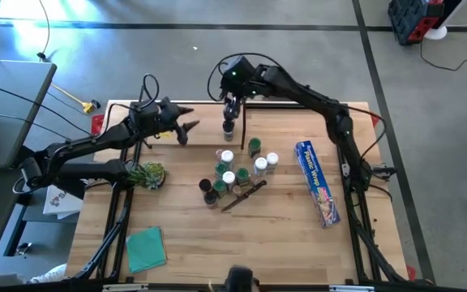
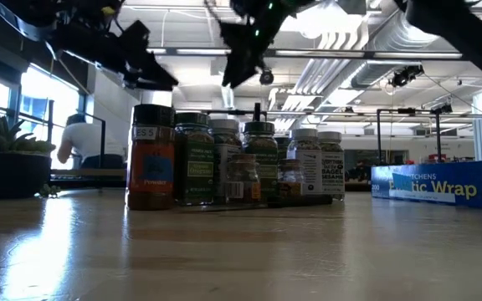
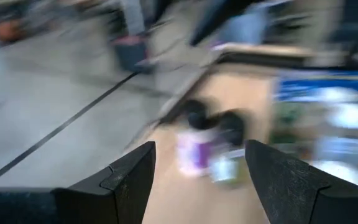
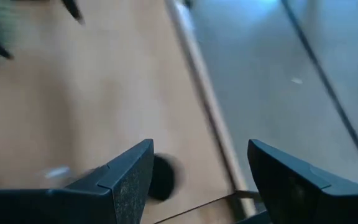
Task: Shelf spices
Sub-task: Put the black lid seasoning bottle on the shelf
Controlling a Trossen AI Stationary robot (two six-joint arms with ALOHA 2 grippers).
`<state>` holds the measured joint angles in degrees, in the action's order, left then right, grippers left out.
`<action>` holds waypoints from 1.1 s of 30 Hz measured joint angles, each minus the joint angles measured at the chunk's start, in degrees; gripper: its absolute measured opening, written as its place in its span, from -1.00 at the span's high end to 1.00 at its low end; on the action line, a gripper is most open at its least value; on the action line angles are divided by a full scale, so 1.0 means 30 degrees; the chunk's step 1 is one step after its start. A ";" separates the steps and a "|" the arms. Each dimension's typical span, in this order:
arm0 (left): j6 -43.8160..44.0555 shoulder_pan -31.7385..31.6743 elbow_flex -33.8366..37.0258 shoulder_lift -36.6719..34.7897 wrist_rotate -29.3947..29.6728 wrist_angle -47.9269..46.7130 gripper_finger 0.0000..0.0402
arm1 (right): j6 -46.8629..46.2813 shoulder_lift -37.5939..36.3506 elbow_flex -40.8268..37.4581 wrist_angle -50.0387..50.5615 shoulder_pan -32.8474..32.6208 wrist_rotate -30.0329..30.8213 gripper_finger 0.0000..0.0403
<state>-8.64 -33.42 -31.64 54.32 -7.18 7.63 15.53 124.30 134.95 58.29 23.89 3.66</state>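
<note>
Several spice jars (image 1: 233, 172) with white, green and black caps stand upright in a cluster at the middle of the wooden table; the low view shows them as a row (image 2: 233, 163). Two black-capped jars stand together nearer the far edge. My right gripper (image 1: 230, 107) hangs open above them, and the right wrist view shows one jar's cap (image 4: 161, 177) below the fingers. My left gripper (image 1: 188, 124) is open in the air left of those jars, pointing toward them; blurred jars (image 3: 211, 146) show ahead of it. I cannot make out the shelf for certain.
A long blue wrap box (image 1: 319, 182) lies at the table's right. A dark-handled knife (image 1: 246, 195) lies just near the jar cluster. A small green plant (image 1: 146, 173) and a green cloth (image 1: 146, 247) are at the left. A thin black rod (image 2: 258, 110) rises behind the jars.
</note>
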 joint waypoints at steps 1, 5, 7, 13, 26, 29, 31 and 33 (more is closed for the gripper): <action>-0.0341 0.0406 -0.0027 -0.0398 -0.1086 -0.0081 -0.22 | -0.0011 -0.0427 0.0001 0.0561 -0.0241 -0.0570 -0.26; -0.1346 0.2509 -0.0168 -0.2360 -0.3274 -0.0503 -0.22 | -0.0553 -0.1643 0.0001 0.3031 -0.1761 -0.2473 -0.26; -0.1525 0.3742 -0.0168 -0.3425 -0.3398 -0.0569 -0.22 | -0.0889 -0.2029 0.0001 0.3952 -0.2918 -0.2349 -0.26; -0.1663 0.7555 -0.0175 -0.5976 -0.3192 -0.0601 -0.22 | -0.2675 -0.2169 -0.0590 0.4570 -0.7193 -0.0709 -0.26; -0.1160 1.3869 -0.2549 -0.5896 0.1189 -0.2502 -0.22 | -0.6988 -0.2173 -0.8978 -0.8231 -1.3386 0.4666 -0.26; -0.0233 1.4949 -0.4127 -0.6030 0.2969 -0.4662 -0.22 | -0.8949 -0.2173 -1.0668 -1.0798 -1.3513 0.5189 -0.26; 0.0618 1.5512 -0.4973 -0.6224 0.3808 -0.5637 -0.22 | -1.0093 -0.2173 -1.1535 -1.1654 -1.3394 0.5957 -0.26; 0.1456 1.5920 -0.5107 -0.6367 0.4208 -0.6091 -0.22 | -1.0338 -0.2173 -1.2377 -1.2343 -1.3207 0.6161 -0.26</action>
<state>-4.27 14.34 -46.96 35.22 5.44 -10.64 -15.49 117.78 97.82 21.26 -15.73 22.14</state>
